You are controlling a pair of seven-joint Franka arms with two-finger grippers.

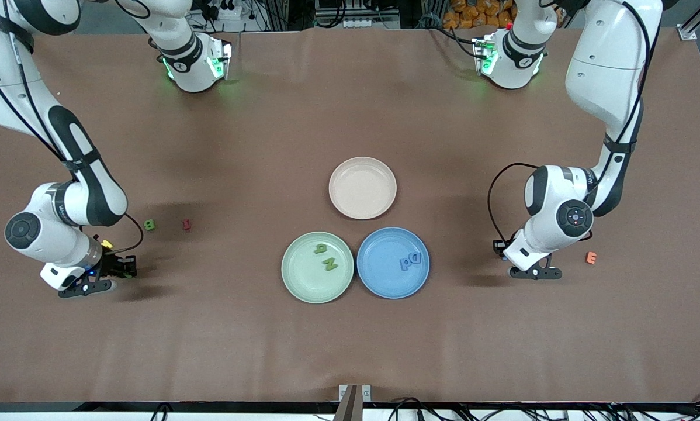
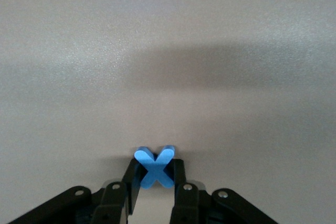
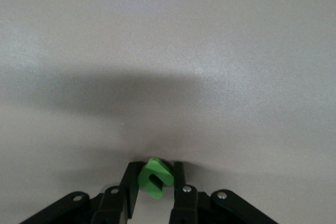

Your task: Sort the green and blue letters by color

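We see a brown desk [image 1: 350, 327]. Our left claw [image 2: 156, 192] is clamped on the blue X [image 2: 154, 167], low at its end. Our right claw [image 3: 152, 195] is clamped on a green letter [image 3: 155, 177], low near the yellow letter [image 1: 107, 244]. G [image 1: 321, 248] and N [image 1: 330, 264] lie in the green plate [image 1: 303, 286]; P [image 1: 406, 264] and D [image 1: 416, 257] in the blue plate [image 1: 385, 280]. B [image 1: 149, 224] lies beside the red I [image 1: 187, 224].

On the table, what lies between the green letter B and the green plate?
In the front view, only the dark-red letter lies between the green B and the green plate, close beside the B. The remaining stretch is bare brown table.
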